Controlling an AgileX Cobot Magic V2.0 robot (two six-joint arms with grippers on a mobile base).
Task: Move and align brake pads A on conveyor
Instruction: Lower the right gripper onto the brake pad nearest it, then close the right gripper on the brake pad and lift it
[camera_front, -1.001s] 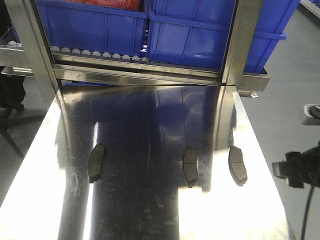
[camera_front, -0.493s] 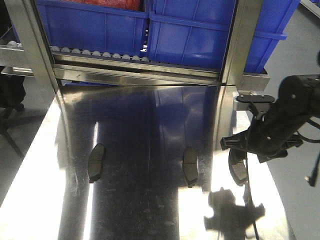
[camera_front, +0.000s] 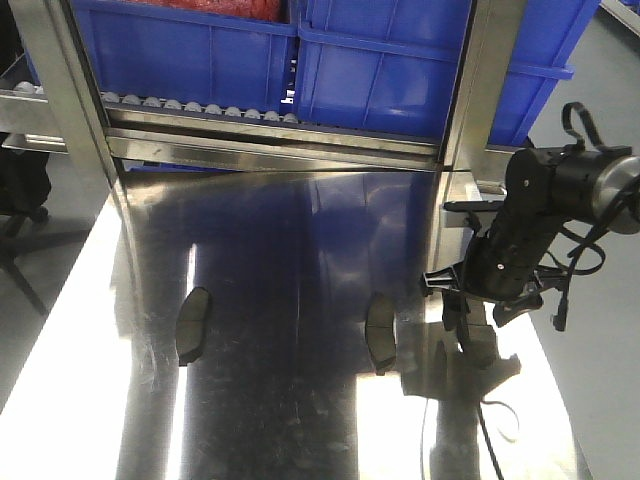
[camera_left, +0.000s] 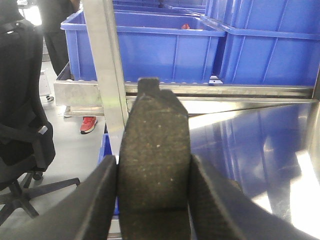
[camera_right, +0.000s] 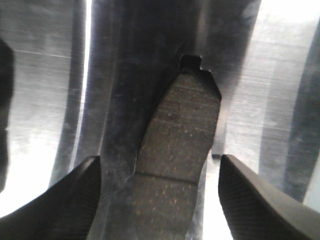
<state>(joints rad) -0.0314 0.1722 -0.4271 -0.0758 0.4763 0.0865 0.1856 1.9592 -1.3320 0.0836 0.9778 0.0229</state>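
Brake pad (camera_right: 175, 145) lies lengthwise inside the spread right pincer (camera_right: 159, 162), tab end away.

Nothing can be read in any view — no text, label, brand, number or sign. The friction face of the brake pad (camera_left: 154, 165) in the left wrist view and the walls of the blue bins (camera_front: 380, 70) show no marking that can be made out.
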